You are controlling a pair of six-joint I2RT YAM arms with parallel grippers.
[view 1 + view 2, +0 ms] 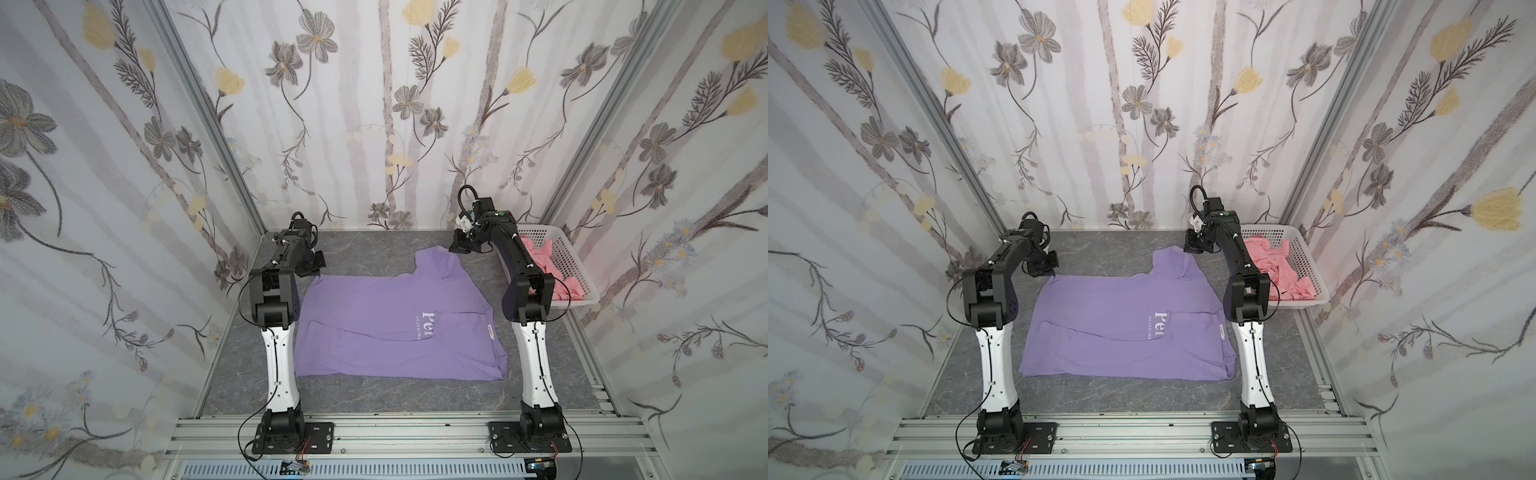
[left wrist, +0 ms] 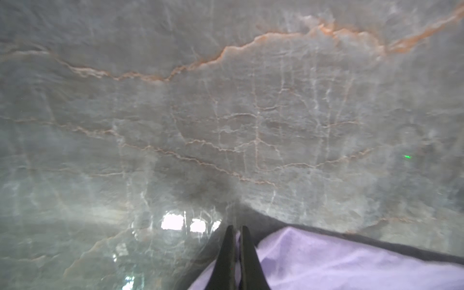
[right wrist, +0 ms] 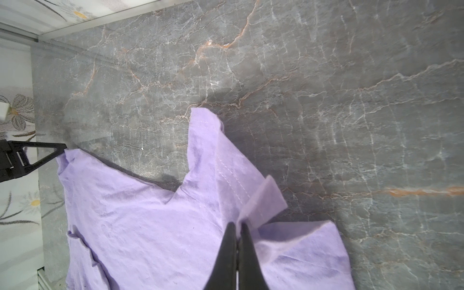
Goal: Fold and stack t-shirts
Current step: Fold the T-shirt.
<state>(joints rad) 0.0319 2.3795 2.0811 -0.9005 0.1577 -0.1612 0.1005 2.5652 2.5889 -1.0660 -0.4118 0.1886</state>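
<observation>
left jaws and right jaws tight on soft, creased lavender t-shirt (image 1: 374,324) over veined grey tabletop (image 1: 365,249)

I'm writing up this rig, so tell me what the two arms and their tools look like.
The left arm and right arm match: white lower links, black joints and upper links, thin black cables, black base plates. The left tool and right tool end in tapered black fingers.
</observation>
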